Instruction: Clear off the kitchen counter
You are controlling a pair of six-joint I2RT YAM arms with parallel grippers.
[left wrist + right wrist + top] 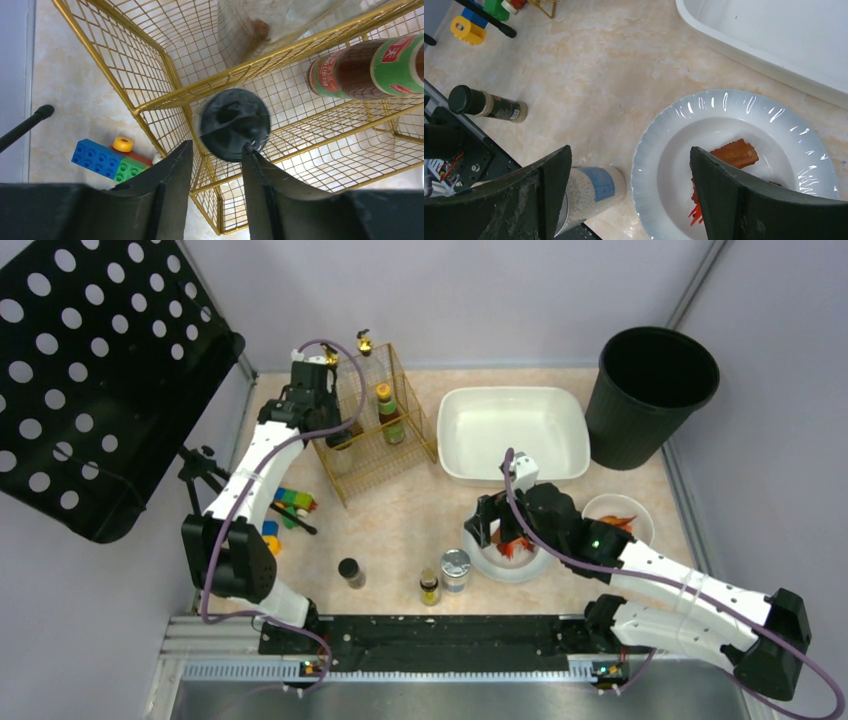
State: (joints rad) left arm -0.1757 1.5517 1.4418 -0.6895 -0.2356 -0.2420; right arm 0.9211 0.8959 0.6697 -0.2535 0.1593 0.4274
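Note:
The kitchen counter (400,520) carries several items. My left gripper (318,380) hangs over the corner of a gold wire basket (375,420). In the left wrist view its fingers (217,145) stand apart with a gap, and a black-lidded jar (234,122) sits blurred inside the basket (150,75), just past the fingertips and not between them. A green-labelled bottle (370,67) also stands in the basket. My right gripper (500,530) is wide open over a white plate (510,570); in the right wrist view (630,155) its jaws straddle the plate's rim (664,145), beside orange food (736,152).
A white tub (515,430) and a black bin (650,395) stand at the back right, and a small bowl (617,515) is on the right. Near the front are a black-capped spice jar (351,572), a small bottle (429,587) and a rice jar (594,192). Toy blocks (290,505) lie on the left.

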